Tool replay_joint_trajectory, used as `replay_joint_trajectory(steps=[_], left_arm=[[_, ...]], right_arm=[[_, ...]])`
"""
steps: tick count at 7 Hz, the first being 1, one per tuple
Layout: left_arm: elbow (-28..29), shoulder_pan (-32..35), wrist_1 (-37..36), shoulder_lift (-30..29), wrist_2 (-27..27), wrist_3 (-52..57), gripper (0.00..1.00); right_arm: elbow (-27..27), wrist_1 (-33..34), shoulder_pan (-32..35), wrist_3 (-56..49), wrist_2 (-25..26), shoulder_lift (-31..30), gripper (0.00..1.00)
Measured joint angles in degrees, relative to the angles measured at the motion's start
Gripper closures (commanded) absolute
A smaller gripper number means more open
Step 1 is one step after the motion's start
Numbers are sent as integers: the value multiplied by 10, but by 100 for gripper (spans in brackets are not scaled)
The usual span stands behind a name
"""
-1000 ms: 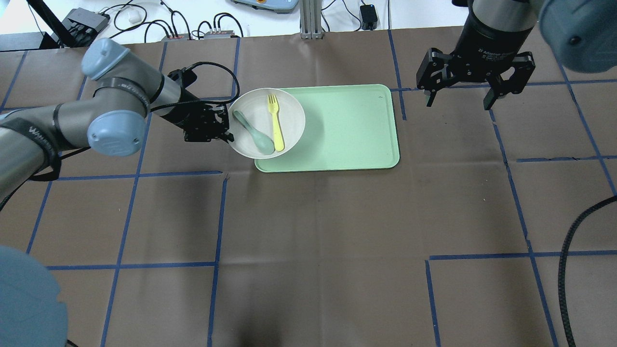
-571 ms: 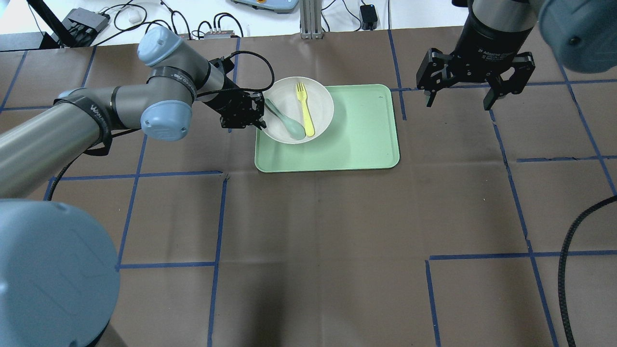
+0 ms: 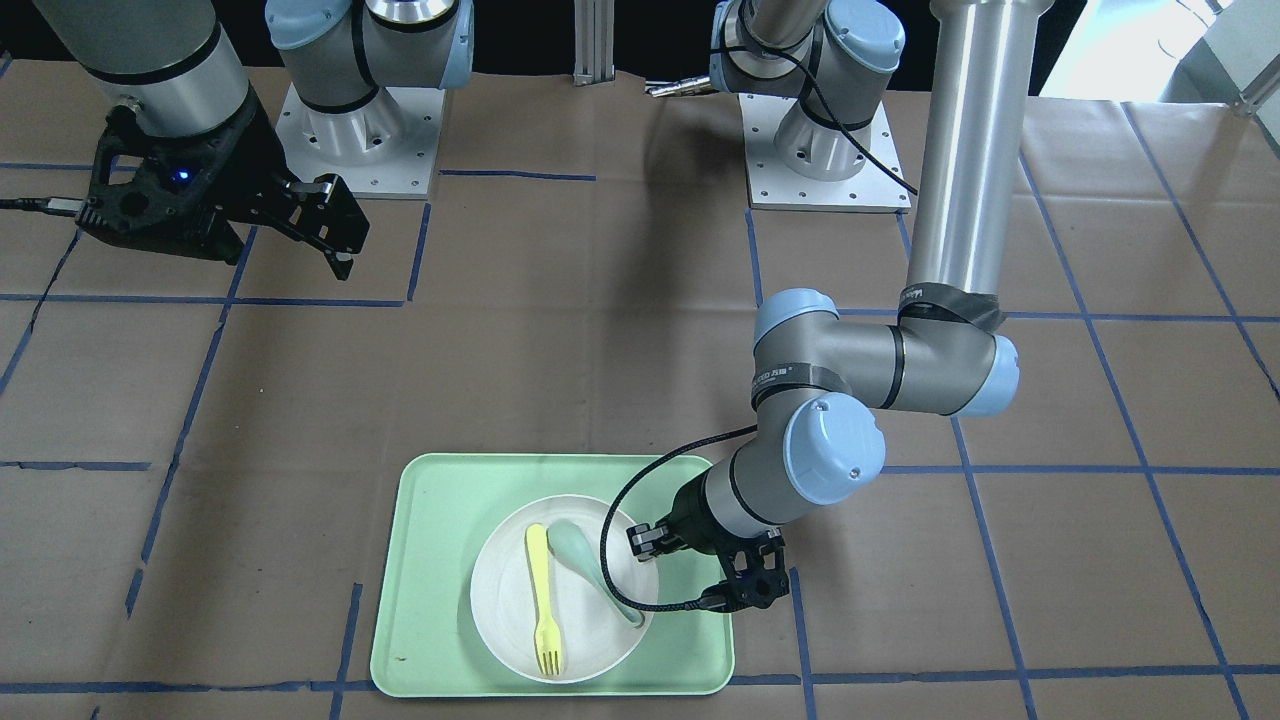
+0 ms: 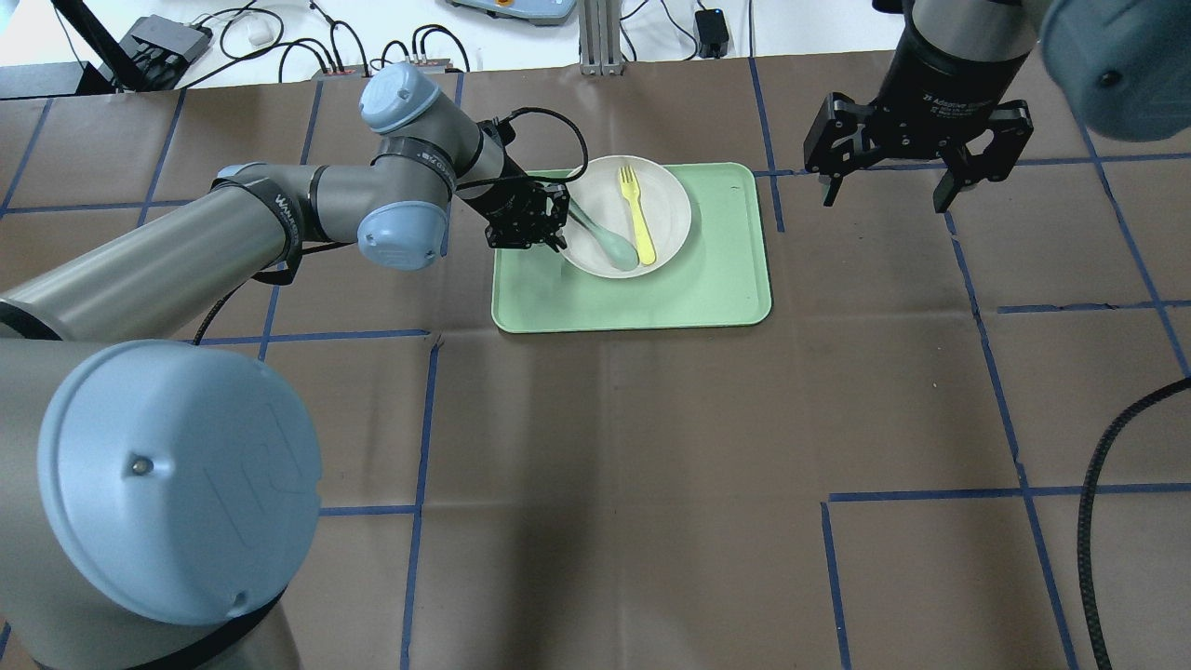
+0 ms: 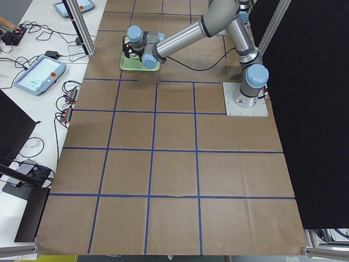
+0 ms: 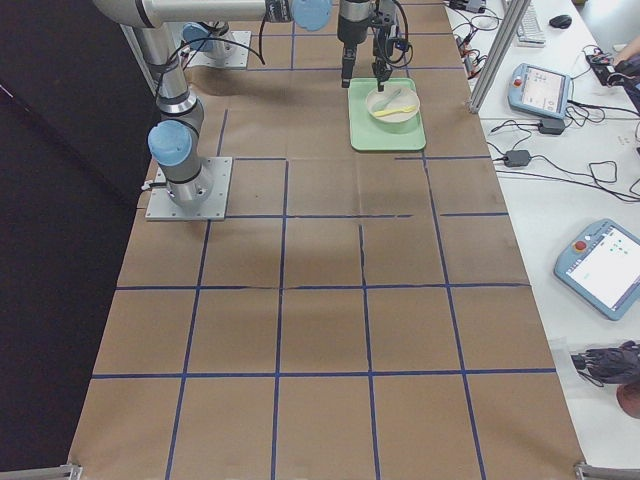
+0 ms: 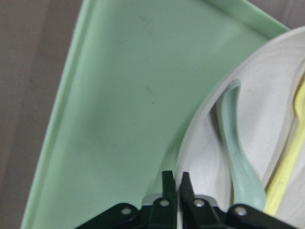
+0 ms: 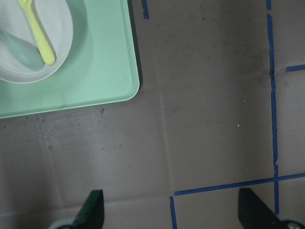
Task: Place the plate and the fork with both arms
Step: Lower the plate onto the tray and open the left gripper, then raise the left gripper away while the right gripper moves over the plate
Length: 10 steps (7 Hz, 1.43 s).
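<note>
One edge gripped: left tool (image 7: 175, 178) on plate (image 4: 669, 208) rim.

On my left wrist camera the plate (image 7: 267, 95) runs off the right edge, blurred throughout, and the fork (image 7: 289, 162) is only a yellow sliver there. The spoon (image 7: 238, 157) is lost at its lower end behind the left tool (image 7: 175, 177). My right wrist camera crops plate, spoon and tray (image 8: 105, 71) at the top-left corner. Of the right tool (image 8: 174, 207) it shows just two fingertips (image 8: 93, 210) at the bottom edge. From the left end of the tabletop (image 5: 174, 164) the near arm hides the plate entirely. I can't tell whether the plate touches the tray.
</note>
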<state>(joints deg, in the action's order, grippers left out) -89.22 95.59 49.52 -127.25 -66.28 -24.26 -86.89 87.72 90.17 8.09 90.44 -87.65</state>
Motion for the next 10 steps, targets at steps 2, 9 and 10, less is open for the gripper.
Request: replay_joint_trajectory(steps=[2, 9, 10], left_arm=[[-1, 2, 1, -1, -5, 3, 1], [-40, -2, 160, 165, -97, 119, 1], [-42, -4, 221, 215, -123, 136, 1]], right_arm=[[0, 0, 0, 0, 0, 0, 0], [1, 0, 0, 1, -1, 0, 0], [3, 0, 0, 1, 0, 2, 0]])
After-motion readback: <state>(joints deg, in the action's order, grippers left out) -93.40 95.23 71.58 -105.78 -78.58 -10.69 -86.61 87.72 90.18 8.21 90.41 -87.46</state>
